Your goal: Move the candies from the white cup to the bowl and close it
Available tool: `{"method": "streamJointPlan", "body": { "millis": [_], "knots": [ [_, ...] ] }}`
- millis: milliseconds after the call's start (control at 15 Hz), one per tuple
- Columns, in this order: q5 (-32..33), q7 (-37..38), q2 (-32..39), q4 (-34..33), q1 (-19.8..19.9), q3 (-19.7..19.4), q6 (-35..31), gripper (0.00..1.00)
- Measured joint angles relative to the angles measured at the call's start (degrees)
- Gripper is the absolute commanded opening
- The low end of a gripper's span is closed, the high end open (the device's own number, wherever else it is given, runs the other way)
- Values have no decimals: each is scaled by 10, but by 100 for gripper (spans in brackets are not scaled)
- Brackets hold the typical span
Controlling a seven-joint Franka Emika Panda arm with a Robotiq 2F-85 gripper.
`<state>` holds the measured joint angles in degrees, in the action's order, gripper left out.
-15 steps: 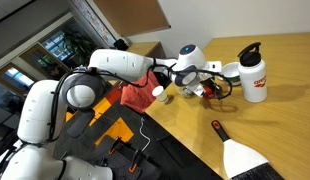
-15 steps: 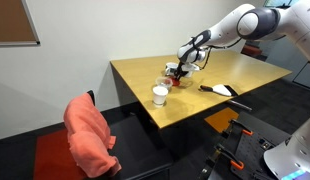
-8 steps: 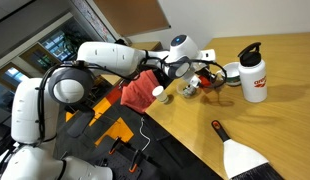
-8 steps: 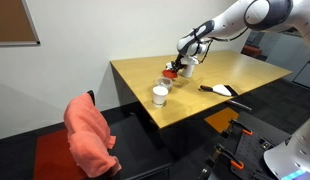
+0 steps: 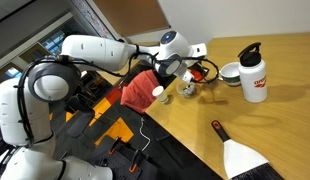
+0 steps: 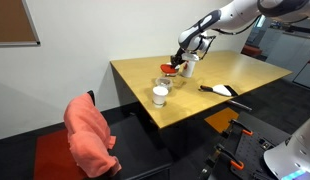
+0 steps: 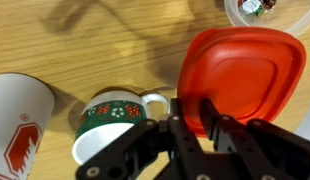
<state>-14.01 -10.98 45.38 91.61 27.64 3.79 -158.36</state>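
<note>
Hand (image 7: 198, 108) higher than before, tight on red lid (image 7: 240, 80), well apart from white cup (image 6: 160, 95).

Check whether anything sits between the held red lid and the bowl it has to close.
Nothing visible does. The gripper holds the red lid near the bowl; the green-patterned mug sits off to the side.
</note>
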Motion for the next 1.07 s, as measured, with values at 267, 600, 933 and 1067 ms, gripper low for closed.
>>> {"method": "streamJointPlan", "body": {
  "millis": [267,600,933,1067],
  "knots": [
    [-30,-25,-50,65,22,29,-23,6],
    [-64,-27,-115,146,29,44,-23,6],
    [-111,-34,-158,206,27,52,-23,25],
    [-112,-34,-159,209,25,50,-23,25]
  ]
}}
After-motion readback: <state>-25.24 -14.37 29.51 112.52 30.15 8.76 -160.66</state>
